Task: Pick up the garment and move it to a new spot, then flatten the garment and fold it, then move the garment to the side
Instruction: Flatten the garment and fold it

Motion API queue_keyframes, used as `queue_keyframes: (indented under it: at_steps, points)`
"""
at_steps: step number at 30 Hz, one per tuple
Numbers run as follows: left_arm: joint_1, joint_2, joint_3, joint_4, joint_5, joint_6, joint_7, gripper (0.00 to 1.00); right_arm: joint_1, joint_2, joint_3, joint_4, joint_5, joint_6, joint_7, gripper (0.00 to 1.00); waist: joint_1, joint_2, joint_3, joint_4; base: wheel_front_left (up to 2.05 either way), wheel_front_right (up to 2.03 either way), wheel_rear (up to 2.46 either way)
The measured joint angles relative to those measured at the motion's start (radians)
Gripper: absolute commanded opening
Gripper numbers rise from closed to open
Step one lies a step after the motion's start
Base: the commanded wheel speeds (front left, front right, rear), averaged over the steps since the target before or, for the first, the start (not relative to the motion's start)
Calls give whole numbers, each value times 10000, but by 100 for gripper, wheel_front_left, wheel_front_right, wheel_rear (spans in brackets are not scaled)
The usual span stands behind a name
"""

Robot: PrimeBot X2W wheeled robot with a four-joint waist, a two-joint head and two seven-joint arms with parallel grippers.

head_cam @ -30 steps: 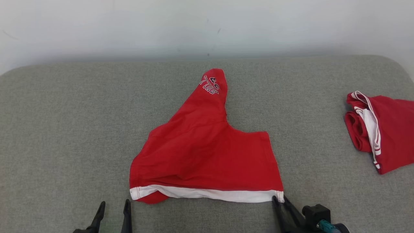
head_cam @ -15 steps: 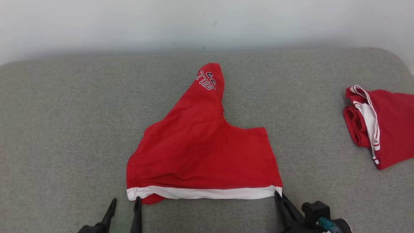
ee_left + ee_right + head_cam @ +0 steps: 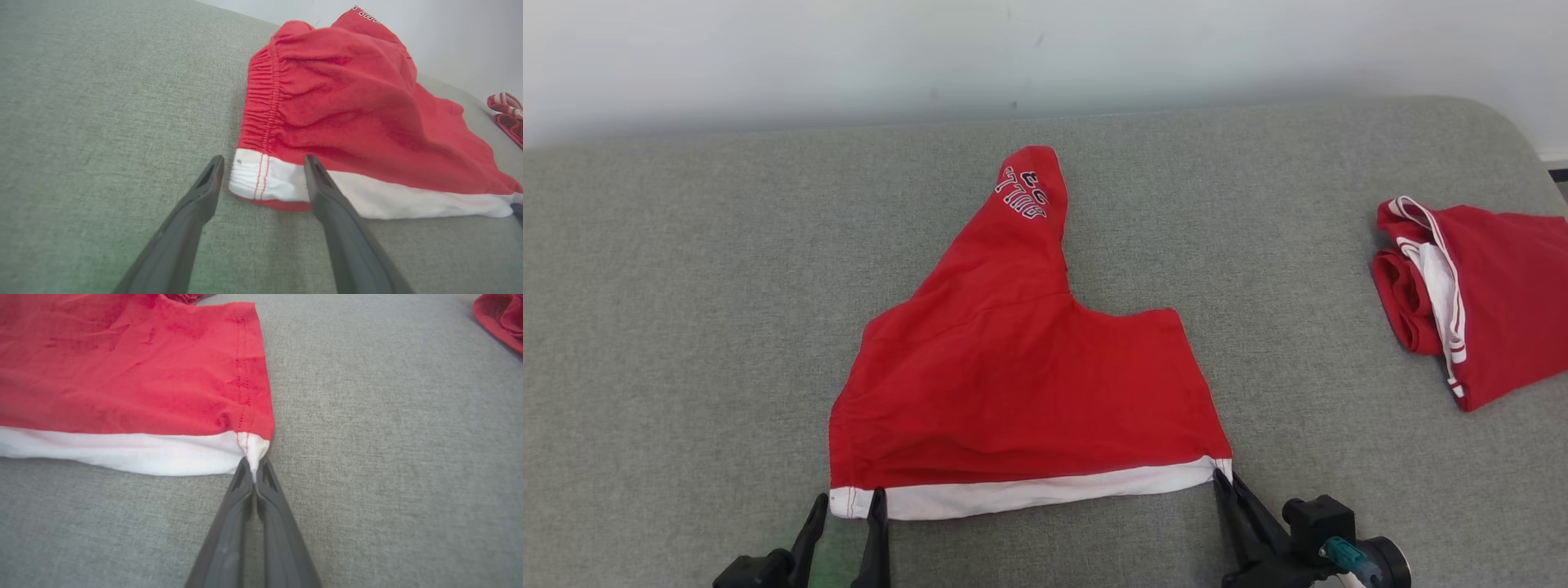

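R gripper [image 3: 1223, 483]: jaws shut, pinching white-hem corner of garment [image 3: 1021, 376]. L gripper [image 3: 846, 502]: gaping wide, straddling opposite corner, not gripping. Garment lying centre of cushion [image 3: 686, 327]. Advice: L shd be closing deep over both layers before lifting.

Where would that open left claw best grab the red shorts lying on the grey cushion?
Probably the white hem corner at the near left of the red shorts, coming in low from the near edge. It lies flat between the open fingers of the left gripper, mirroring the corner the right gripper pinches.
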Motion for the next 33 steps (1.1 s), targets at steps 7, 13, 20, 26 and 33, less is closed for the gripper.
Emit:
queue_keyframes:
  at_steps: [7, 13, 20, 26, 33]
  points:
    - [-116, -4, 0, 69, -102, 0, 0, 100, -27, 2, 8, -21, -42, 0, -12, 0, 0, 0, 96, -34, 0, 0, 0]
    - [-121, -2, -115, 36, -178, 0, 0, 100, -37, 8, -71, -23, -69, 2, -15, 0, 0, 0, 151, 2, 0, 0, 0]
    - [-116, 0, -224, -63, -245, 0, 0, 100, -68, 15, -274, -48, -79, 4, -27, 0, 0, 0, 182, 48, 0, 0, 0]
    - [-105, 69, -410, -136, -364, 0, 0, 91, -138, -48, -717, -88, -125, 8, -25, 0, 0, 0, 204, 95, 0, 0, 0]
    - [-78, 240, -1003, -178, -863, 0, 0, 46, -195, -61, -882, -109, -244, 4, 2, 0, 0, 0, 171, 133, 0, 0, 0]
